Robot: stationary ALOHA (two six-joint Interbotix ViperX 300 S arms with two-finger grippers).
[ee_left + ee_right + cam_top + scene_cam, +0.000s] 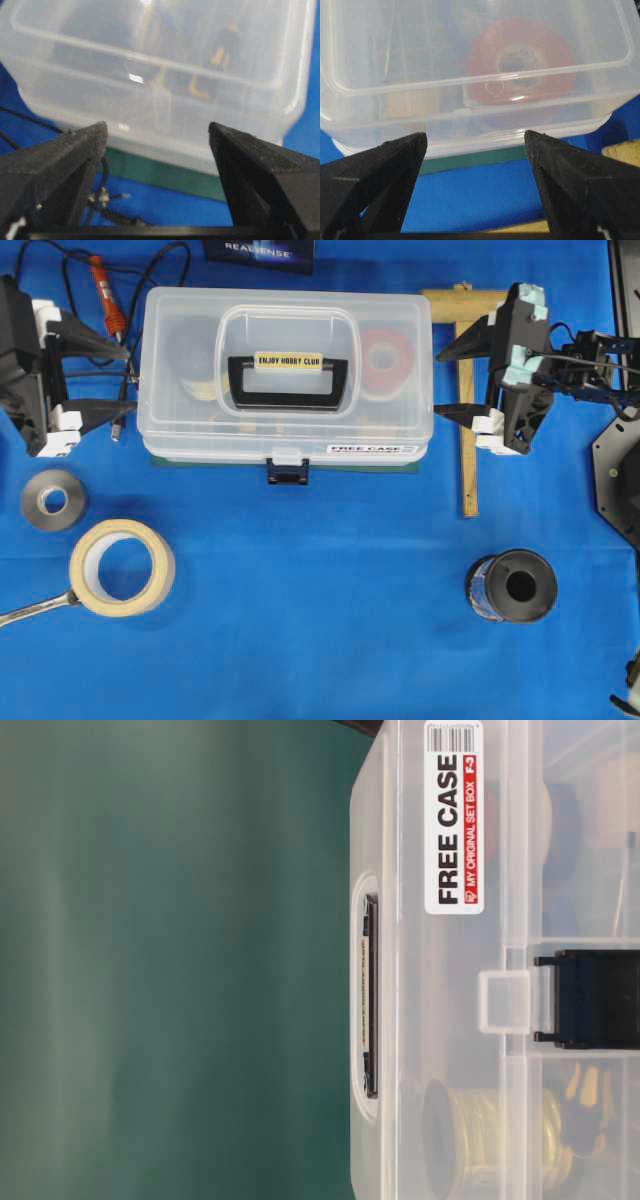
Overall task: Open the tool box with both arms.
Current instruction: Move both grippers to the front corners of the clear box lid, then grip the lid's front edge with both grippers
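1. Overhead view: the tool box (pixel 288 375) sits on a green mat (pixel 410 466) toward the far edge of the blue table (pixel 320 640), lid down, its dark blue latch (pixel 287 474) at the front wall facing the near edge. The left gripper (pixel 118 385) waits just beside the box's left end with fingers spread wide, holding nothing; the right gripper (pixel 447 383) stands likewise at the right end, spread and empty, above a wooden square (pixel 467 400). Rolls of tape and a wrench lie nearer the front edge, well apart from the box.

2. Table-level view: this picture is turned on its side. It shows the box wall, the "FREE CASE" sticker (pixel 454 815) and the latch (pixel 590 999) hooked over a clear tab (pixel 503 1002) — apparently fastened. The plastic looks thin, smooth and stiff, so probably slippery; with spools inside, the box is likely not too light to stay put, though it may slide when pushed.

3. Left wrist view: both fingers (pixel 55 160) are far apart, nothing between them, the box's end wall (pixel 165 115) ahead and not touched.

4. Right wrist view: fingers (pixel 380 165) equally apart and empty; a red roll (pixel 520 62) shows through the lid. A sensible hold — one gripper steadying the body, the other working the latch and then the lid's front lip.
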